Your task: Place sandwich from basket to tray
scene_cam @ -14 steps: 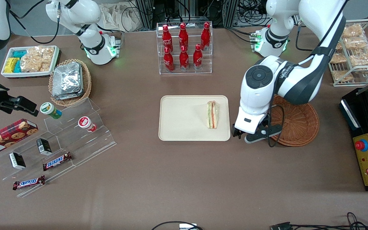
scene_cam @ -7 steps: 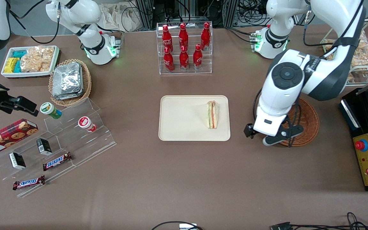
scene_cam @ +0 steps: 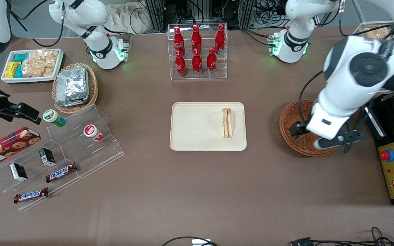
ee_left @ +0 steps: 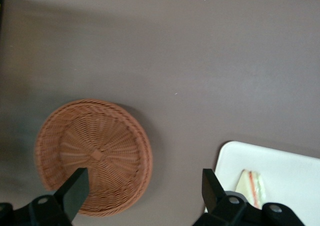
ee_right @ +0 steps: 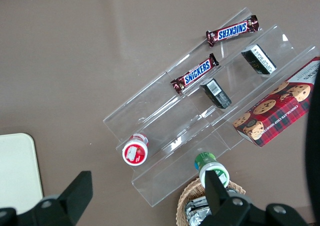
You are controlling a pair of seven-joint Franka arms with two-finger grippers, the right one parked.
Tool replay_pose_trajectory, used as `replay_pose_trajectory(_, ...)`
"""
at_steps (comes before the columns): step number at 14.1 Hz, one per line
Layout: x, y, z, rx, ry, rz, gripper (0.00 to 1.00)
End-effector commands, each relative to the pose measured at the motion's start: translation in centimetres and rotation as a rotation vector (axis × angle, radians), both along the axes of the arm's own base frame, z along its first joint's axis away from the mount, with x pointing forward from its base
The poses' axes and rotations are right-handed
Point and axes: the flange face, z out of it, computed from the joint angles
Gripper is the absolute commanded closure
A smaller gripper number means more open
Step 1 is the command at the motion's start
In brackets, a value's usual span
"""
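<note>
- Right now I see the sandwich (scene_cam: 228,122) lying on the tray (scene_cam: 197,136), in the part of it toward the working arm's end — its pointed tip faces away from the front camera.
- From the wrist camera I catch only a slice of the sandwich (ee_left: 251,187) on the tray (ee_left: 280,171); orange-red and green layers show.
- My basket (scene_cam: 294,119) sits on the table just beside the tray toward the working arm's end, apart from it, and what I can see of its inside (ee_left: 95,156) holds nothing.
- My gripper (scene_cam: 320,138) hangs above the basket, over the part nearer the front camera; its fingers (ee_left: 75,191) are spread wide with nothing between them.
- Farther out, I think the rack of red bottles (scene_cam: 197,48) stands farther from the front camera than the tray — well apart from it.
</note>
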Motion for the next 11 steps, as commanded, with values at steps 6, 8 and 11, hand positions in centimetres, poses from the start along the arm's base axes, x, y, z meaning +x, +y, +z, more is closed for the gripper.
replay_pose_trajectory(6,-5.2,9.8,8.4,-0.034,0.062,-0.204,0.0)
replay_pose_trajectory(8,-6.5,11.0,10.0,-0.033,0.066,-0.232,0.0)
replay_pose_trajectory(11,-7.2,10.9,10.6,-0.048,0.073,-0.258,0.0)
